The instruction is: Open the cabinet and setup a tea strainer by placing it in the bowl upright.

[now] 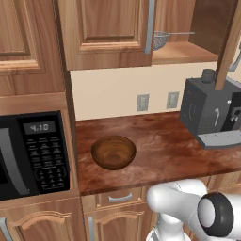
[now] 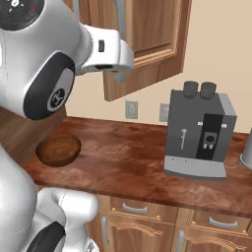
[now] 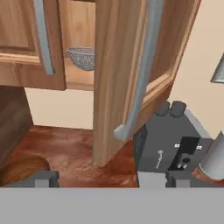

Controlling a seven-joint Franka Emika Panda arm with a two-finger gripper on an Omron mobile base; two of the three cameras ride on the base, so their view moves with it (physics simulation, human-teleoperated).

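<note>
I see one coffee machine (image 1: 209, 110) at the right of the reddish-brown counter (image 1: 164, 150), with the cabinet's (image 1: 106, 30) open right door (image 3: 127, 78) swung out above it. One tea strainer (image 1: 161, 40) sits on the cabinet shelf, behind the closed left door's edge. One bowl (image 1: 113, 151) rests on the counter's left, near one microwave (image 1: 33, 153). Two wall outlets (image 1: 142, 102) mark the cream wall. My gripper (image 3: 109, 178) has its fingers spread apart, holding nothing.

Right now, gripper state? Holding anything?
Gripper: open, fingertips wide apart, holding nothing. It faces the open right cabinet door; the tea strainer sits on the shelf inside.
</note>
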